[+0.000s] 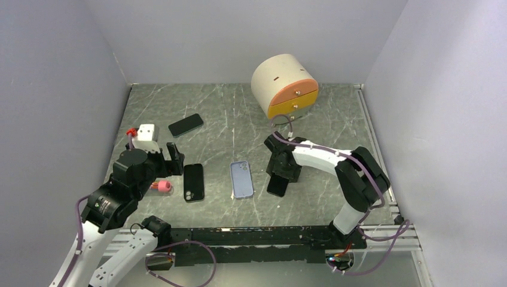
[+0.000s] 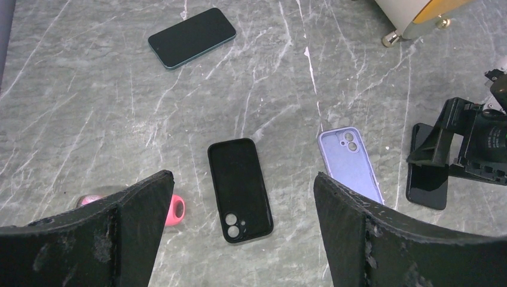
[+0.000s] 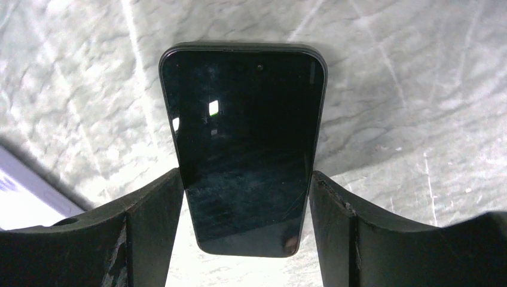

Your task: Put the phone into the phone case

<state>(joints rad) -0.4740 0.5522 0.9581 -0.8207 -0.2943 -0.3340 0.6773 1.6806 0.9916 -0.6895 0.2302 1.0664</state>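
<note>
Phone (image 3: pixel 245 137): black, screen up, its middle between the right gripper's fingers (image 3: pixel 149 215) and both ends jutting out past them.
Right gripper (image 3: pixel 246 176): closed on the phone's two long edges, one finger pressed to each side.
Lilac case (image 1: pixel 241 179): flat on the marble table (image 1: pixel 335 119), just left of the held phone.
Black case (image 1: pixel 193 182): flat, further left, apart from the lilac one.
Left gripper (image 2: pixel 242 178): fingers spread wide, nothing held, hovering by the black case.
Second phone (image 1: pixel 186 125): lying flat, farther back on the left.
</note>
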